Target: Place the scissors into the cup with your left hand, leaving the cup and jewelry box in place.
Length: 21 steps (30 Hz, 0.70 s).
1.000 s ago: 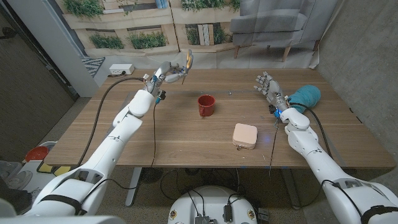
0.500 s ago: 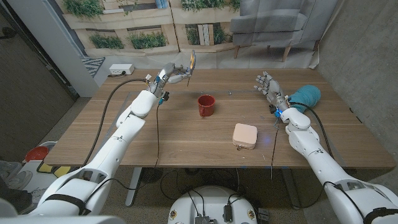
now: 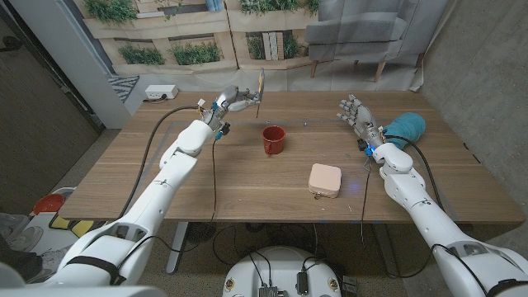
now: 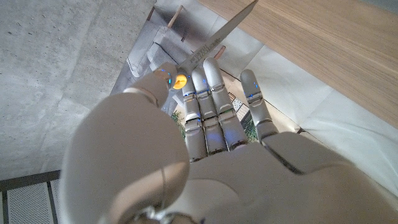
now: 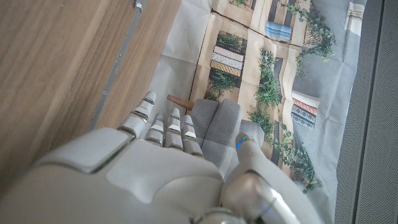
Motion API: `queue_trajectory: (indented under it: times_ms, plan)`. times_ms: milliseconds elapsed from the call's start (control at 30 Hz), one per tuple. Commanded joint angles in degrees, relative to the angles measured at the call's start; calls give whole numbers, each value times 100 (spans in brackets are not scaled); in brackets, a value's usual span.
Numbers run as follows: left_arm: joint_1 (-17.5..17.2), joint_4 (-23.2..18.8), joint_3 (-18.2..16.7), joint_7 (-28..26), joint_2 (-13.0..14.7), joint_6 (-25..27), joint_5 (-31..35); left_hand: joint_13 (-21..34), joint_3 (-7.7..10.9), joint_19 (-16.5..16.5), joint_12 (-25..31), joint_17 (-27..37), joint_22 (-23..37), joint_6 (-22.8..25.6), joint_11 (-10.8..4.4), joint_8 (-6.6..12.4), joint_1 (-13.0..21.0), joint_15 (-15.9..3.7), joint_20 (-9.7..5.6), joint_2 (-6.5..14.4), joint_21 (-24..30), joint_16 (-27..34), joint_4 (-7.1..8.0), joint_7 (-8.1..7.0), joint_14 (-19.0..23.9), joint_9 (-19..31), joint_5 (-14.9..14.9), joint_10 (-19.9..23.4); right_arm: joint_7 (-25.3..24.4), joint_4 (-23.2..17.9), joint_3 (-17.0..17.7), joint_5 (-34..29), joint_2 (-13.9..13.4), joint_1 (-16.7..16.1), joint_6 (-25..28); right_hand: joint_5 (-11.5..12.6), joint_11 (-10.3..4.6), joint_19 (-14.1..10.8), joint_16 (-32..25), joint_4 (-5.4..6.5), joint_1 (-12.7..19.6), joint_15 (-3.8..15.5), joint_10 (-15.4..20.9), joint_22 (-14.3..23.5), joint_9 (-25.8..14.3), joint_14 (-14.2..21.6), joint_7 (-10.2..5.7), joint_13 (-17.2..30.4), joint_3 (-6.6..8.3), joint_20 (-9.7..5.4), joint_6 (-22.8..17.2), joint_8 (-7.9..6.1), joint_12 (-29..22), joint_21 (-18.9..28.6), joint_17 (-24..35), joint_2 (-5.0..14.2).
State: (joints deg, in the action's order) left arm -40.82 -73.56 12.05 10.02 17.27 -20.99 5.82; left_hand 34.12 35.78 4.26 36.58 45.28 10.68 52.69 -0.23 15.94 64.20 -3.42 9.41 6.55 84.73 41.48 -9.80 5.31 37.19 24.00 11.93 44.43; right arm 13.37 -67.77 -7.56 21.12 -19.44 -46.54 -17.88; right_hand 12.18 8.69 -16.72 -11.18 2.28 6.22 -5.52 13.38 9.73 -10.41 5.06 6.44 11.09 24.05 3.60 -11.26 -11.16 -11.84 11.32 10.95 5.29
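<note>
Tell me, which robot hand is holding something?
The left hand: it grips the scissors above the table's far side. The right hand is raised, fingers spread, with nothing in it.

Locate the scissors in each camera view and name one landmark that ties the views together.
Head view: the scissors are raised above the table's far side, up and left of the red cup, held by the left hand.
Left wrist view: their blades stick out past the fingers.
Right wrist view: no scissors.
Shared landmark: the wooden table.
</note>
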Motion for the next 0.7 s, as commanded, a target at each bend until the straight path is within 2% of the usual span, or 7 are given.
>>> queue_trajectory:
  times_ms: [33,700]
  plan:
    - [35,55,51,396,-122,108,-336,10,7,-17,-28,39,0,839,-133,691,39,-156,-22,49,-21,-33,-4,219,51,1329,21,161,-60,-165,9,16,-62,-103,38,42,-7,-49,-2,-19,-8,-19,69,29,-17,60,3,10,18,0,-20,16,28,5,4,-7]
    - [134,232,140,922,-251,322,-762,13,-21,-11,-66,55,1,844,-131,679,39,-155,-18,50,-35,-74,-3,229,88,1339,16,200,-89,-200,13,50,-70,-151,26,44,-17,-51,-1,-25,-15,-24,69,29,-17,60,5,10,20,3,-20,17,30,5,5,-11]
